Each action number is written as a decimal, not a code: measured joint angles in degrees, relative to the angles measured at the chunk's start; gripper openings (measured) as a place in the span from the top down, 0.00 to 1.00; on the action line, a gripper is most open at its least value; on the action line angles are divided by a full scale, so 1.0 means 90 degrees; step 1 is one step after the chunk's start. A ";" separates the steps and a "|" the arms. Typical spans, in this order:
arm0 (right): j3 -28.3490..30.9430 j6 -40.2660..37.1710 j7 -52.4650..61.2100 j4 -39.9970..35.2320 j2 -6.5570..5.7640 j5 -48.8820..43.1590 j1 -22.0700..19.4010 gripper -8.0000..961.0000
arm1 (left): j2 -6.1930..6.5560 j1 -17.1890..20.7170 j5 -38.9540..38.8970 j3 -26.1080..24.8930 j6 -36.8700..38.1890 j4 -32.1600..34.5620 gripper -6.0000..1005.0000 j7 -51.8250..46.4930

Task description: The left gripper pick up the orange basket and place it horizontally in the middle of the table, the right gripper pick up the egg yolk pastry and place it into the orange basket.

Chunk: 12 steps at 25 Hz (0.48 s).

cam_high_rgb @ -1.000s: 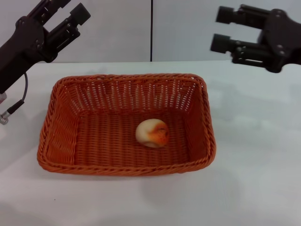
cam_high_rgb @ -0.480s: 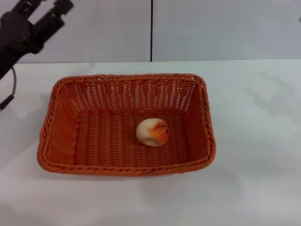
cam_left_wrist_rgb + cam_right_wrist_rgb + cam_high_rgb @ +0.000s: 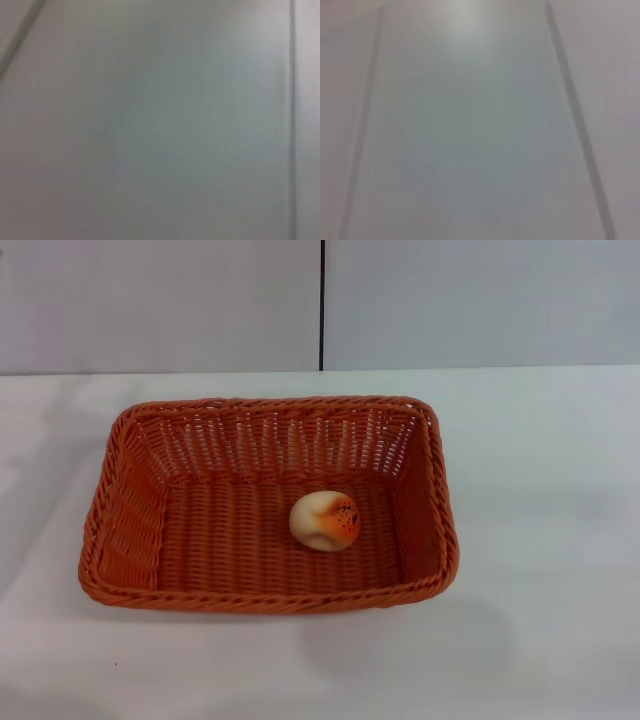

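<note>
White table [image 3: 560,540] carries the basket [image 3: 130,530] at centre, lengthwise across; the pastry [image 3: 325,521] lies inside on its floor. We judge the pastry soft and crumbly: grip its sides lightly. Neither gripper shows, so jaw state is unknown; wrist views probably face blank wall.

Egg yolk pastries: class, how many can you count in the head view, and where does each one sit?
1. The egg yolk pastry lies on the floor of the orange basket, right of its centre, clear of the walls. Nothing seems able to hide another.
</note>
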 joint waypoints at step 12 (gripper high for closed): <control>0.1064 0.0050 -0.1114 0.0896 -0.0002 0.0038 -0.0010 0.26 | -0.0011 0.0118 -0.0198 -0.0747 0.0153 -0.0498 0.22 0.0891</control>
